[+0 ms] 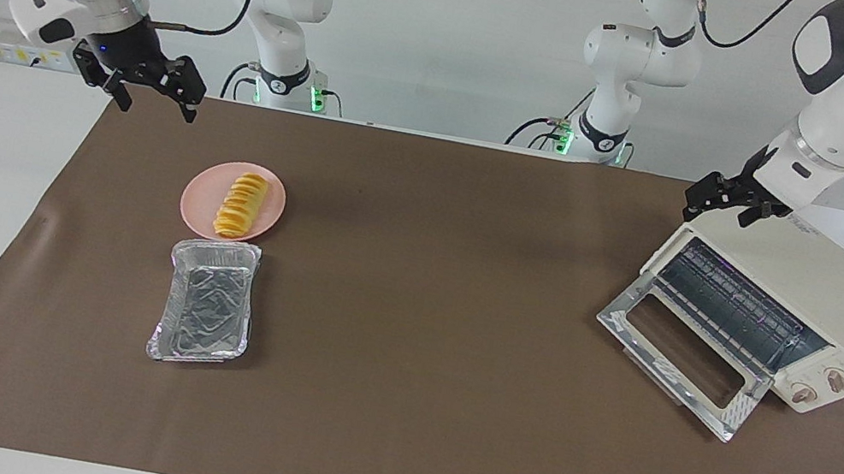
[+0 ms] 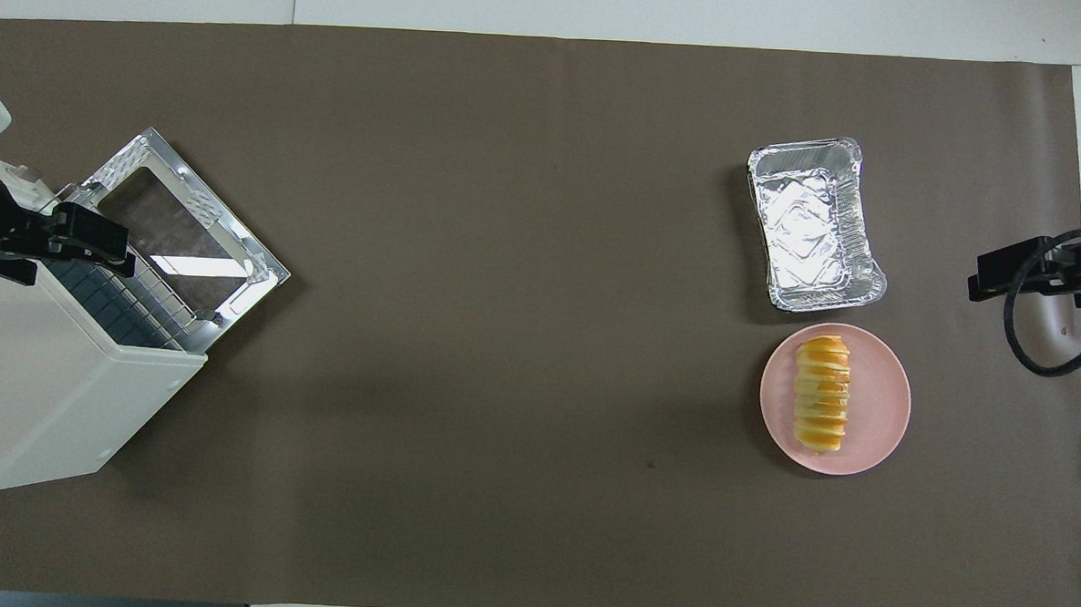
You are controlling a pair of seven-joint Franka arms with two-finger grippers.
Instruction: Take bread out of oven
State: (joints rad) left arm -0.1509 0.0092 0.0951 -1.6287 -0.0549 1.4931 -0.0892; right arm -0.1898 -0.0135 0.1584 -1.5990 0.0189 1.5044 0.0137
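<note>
The bread (image 1: 241,205) (image 2: 823,382), a ridged golden-yellow loaf, lies on a round pink plate (image 1: 202,209) (image 2: 883,401) toward the right arm's end of the table. The cream-white oven (image 1: 813,284) (image 2: 44,391) stands at the left arm's end with its silver door (image 1: 678,360) (image 2: 184,224) folded down open. Its wire rack (image 1: 731,305) shows bare. My left gripper (image 1: 726,211) (image 2: 50,250) hangs open and empty over the oven's top front edge. My right gripper (image 1: 154,105) (image 2: 1044,266) is raised, open and empty, over the mat's edge beside the plate.
A silver foil tray (image 1: 206,303) (image 2: 813,224) lies empty just farther from the robots than the plate. A brown mat (image 1: 407,373) (image 2: 502,338) covers the table. The oven's two knobs (image 1: 821,387) face away from the robots.
</note>
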